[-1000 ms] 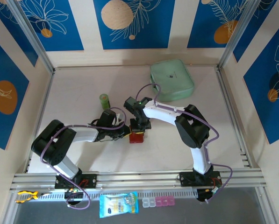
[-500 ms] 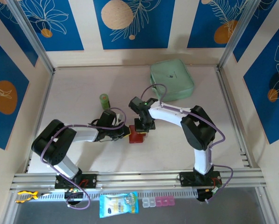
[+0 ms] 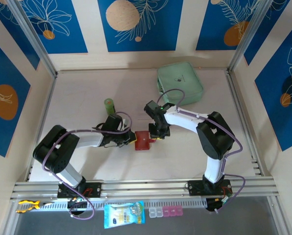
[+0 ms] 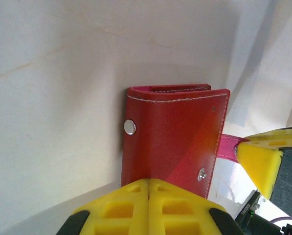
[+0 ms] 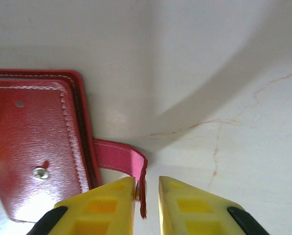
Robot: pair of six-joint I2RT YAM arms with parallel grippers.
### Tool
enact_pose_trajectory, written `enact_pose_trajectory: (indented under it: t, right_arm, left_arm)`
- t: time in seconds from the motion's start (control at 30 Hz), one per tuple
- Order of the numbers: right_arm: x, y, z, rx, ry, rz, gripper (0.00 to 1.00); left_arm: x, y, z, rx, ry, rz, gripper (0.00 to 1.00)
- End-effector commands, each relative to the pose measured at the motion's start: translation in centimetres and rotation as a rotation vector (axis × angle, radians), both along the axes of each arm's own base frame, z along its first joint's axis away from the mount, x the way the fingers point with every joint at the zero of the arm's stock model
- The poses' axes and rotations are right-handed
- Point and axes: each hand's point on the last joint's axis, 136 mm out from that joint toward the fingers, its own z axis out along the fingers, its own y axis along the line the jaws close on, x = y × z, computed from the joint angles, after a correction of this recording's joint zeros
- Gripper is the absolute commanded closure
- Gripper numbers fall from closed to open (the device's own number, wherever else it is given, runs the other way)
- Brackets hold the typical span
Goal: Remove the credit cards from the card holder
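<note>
Top external: card holder (image 3: 145, 141) flat on table (image 3: 87, 98), between left gripper (image 3: 132, 139) and right gripper (image 3: 159, 134).
Left wrist: fingers (image 4: 121, 200) pressed together, pinching card holder's near edge.
Right wrist: fingers (image 5: 106, 200) slightly apart, snap tab (image 5: 119, 157) end in gap, touching one finger only.

Mint-green zip pouch (image 3: 180, 84) lying at the far right of the surface (image 3: 87, 88); small green bottle (image 3: 109, 104) upright, well apart to its left.

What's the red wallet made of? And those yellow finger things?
The card holder looks like leather or fake leather: pebbly grain, soft sheen, white stitching along the edges, shiny metal snaps. The right gripper has yellow fingers that look like matte plastic, with hollow pockets moulded in.
</note>
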Motion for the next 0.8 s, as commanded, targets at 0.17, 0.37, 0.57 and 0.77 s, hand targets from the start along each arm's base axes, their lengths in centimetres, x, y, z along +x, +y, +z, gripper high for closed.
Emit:
enact_pose_trajectory:
  t: [0.17,0.37,0.57,0.77]
  right_arm:
    - [-0.1,0.9,-0.4,0.08,0.034,-0.016,0.76]
    - [-0.3,1.7,-1.3,0.131,0.061,-0.021,0.77]
    - [-0.5,2.7,-1.6,0.198,0.075,-0.024,0.8]
    - [-0.9,2.7,-2.3,0.196,0.091,-0.031,0.83]
  left_arm:
    - [0.2,-0.2,2.2,-0.001,-0.001,-0.01,0.92]
    - [0.3,-0.2,2.6,-0.001,-0.017,-0.012,0.9]
    - [0.6,-0.4,2.8,-0.01,-0.026,-0.01,0.89]
    - [0.8,-0.4,3.0,-0.014,-0.034,-0.007,0.89]
